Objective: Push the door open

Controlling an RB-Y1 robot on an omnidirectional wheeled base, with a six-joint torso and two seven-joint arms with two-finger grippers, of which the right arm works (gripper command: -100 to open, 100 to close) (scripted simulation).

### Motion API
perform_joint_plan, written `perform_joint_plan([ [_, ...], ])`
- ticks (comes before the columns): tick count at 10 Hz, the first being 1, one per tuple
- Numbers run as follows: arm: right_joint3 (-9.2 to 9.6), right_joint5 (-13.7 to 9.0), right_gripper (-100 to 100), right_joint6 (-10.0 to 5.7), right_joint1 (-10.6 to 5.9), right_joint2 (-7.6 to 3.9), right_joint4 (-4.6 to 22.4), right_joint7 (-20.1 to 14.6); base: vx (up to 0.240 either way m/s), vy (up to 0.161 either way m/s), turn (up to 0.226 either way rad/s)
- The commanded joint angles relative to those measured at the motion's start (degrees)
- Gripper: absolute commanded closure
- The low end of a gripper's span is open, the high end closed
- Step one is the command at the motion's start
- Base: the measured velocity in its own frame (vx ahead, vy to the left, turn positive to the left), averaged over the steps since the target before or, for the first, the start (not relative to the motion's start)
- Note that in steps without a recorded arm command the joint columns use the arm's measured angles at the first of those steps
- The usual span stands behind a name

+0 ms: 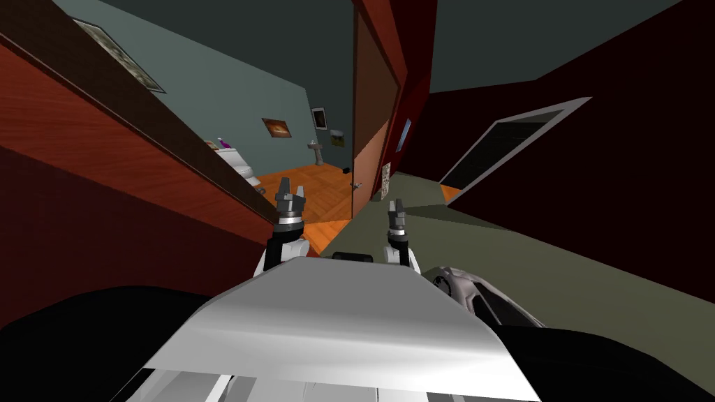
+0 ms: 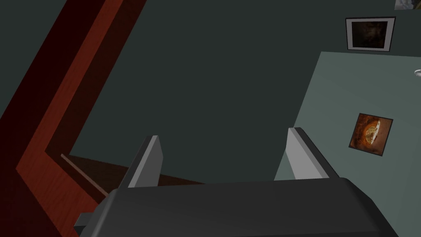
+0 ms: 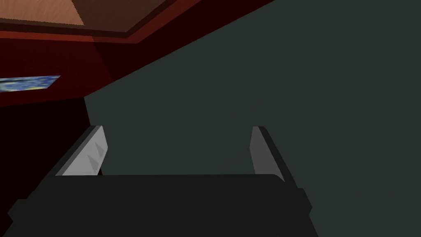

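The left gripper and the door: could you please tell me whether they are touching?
Apart. The head view shows orange floor between the left gripper and the edge of the door.

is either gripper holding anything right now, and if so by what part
Nothing is held. The left gripper and the right gripper both stand open with nothing between their fingers.

To the right of the left claw [image 1: 291,185] stands a brown door [image 1: 373,105] with matt wood grain; beyond, an orange wood-plank floor [image 1: 314,187].
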Motion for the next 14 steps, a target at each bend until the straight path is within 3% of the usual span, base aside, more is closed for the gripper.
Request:
perform_joint_plan([
  [1, 1.39, -0.21, -100, 0.21, -1.06, -0.51, 2.06, -0.59, 0.141, -0.050, 0.021],
  [11, 7.46, -0.75, -100, -0.56, -4.86, -1.54, 11.78, -2.31, 0.102, -0.041, 0.013],
  [14, 10.05, -0.98, -100, -0.89, -6.48, -1.83, 15.92, -3.04, 0.131, -0.060, 0.018],
])
